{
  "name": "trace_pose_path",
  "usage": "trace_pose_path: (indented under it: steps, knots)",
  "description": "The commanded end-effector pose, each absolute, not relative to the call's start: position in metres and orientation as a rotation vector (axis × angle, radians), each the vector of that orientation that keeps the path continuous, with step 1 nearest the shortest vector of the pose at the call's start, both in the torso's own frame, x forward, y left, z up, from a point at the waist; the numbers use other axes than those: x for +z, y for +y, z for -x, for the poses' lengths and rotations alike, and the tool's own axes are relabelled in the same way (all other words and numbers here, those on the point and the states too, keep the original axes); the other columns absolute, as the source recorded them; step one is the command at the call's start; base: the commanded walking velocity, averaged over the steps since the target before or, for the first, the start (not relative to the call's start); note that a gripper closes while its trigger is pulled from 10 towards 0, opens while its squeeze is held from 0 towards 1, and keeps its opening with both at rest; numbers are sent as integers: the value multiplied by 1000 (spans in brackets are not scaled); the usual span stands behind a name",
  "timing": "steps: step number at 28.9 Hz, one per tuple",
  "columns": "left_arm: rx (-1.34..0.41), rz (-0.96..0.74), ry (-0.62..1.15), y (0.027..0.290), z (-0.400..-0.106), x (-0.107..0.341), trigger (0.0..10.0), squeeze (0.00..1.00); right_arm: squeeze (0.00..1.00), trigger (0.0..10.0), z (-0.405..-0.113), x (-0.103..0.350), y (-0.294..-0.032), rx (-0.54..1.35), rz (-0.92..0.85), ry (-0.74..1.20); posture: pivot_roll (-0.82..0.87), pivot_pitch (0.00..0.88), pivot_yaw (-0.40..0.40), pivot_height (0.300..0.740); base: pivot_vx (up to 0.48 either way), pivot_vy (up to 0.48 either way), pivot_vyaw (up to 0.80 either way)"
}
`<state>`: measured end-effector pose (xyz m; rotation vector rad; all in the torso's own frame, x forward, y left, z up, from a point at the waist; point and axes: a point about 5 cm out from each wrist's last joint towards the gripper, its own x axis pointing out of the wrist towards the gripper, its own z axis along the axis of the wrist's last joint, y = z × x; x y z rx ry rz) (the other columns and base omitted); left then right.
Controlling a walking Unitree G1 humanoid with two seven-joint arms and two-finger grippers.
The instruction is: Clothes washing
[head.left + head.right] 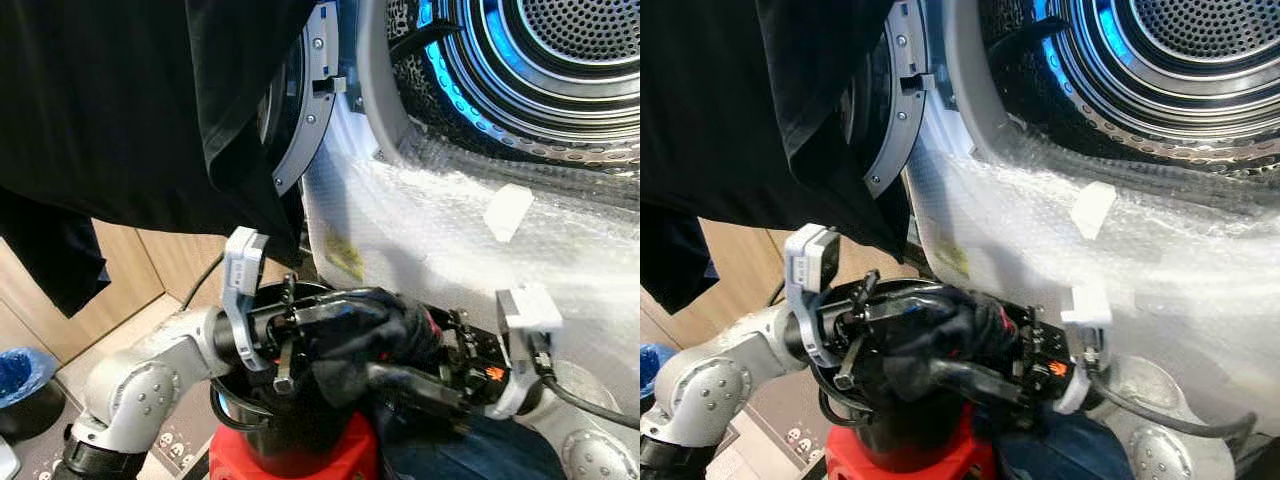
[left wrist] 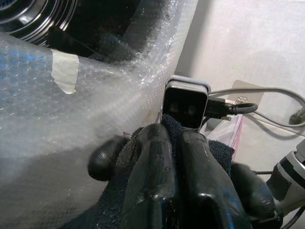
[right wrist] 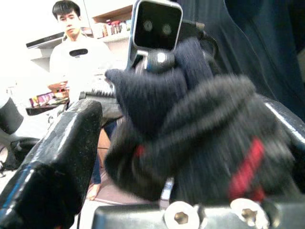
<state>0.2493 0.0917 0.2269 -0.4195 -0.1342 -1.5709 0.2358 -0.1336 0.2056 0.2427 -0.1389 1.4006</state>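
Fingers of both grippers meet on one dark bundle of clothing (image 1: 375, 335) above the black bucket (image 1: 275, 430).

From the left, the left gripper (image 1: 300, 335) has its fingers pressed together on the cloth; the right gripper (image 1: 425, 385) has its fingers spread around the same wad. It looks soft, light and floppy, likely to sag or slip, so gripping the thick bunched middle seems safest. The open drum (image 1: 560, 50) waits up right.
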Motion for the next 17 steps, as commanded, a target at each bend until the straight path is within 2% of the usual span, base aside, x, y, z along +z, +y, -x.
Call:
trace_pose_path:
  steps: [1, 2, 3, 4, 5, 17]
  knots:
    - [-1578, 381, -136, 89, -250, 228, 10000, 0, 0, 7765, -233, 215, -128, 1435, -225, -173, -66, 0, 71, 740, 0, 0, 0]
    - [-1578, 382, -135, 89, -250, 227, 10000, 0, 0, 4627, -233, 215, -128, 1435, -230, -173, -69, 0, 71, 740, 0, 0, 0]
    - [-1578, 382, -135, 89, -250, 227, 10000, 0, 0, 4627, -233, 215, -128, 1435, -230, -173, -69, 0, 71, 740, 0, 0, 0]
    - [-1578, 380, -132, 88, -250, 227, 10000, 0, 0, 1490, -234, 217, -129, 1432, -236, -175, -69, 0, 71, 740, 0, 0, 0]
    - [-1577, 376, -131, 87, -251, 226, 10000, 0, 0, 0, -234, 218, -129, 1432, -245, -178, -69, 0, 71, 740, 0, 0, 0]
    - [-1564, 363, -151, 87, -254, 228, 10000, 0, 0, 0, -234, 220, -128, 1441, -259, -180, -66, 0, 73, 740, 0, 0, 0]
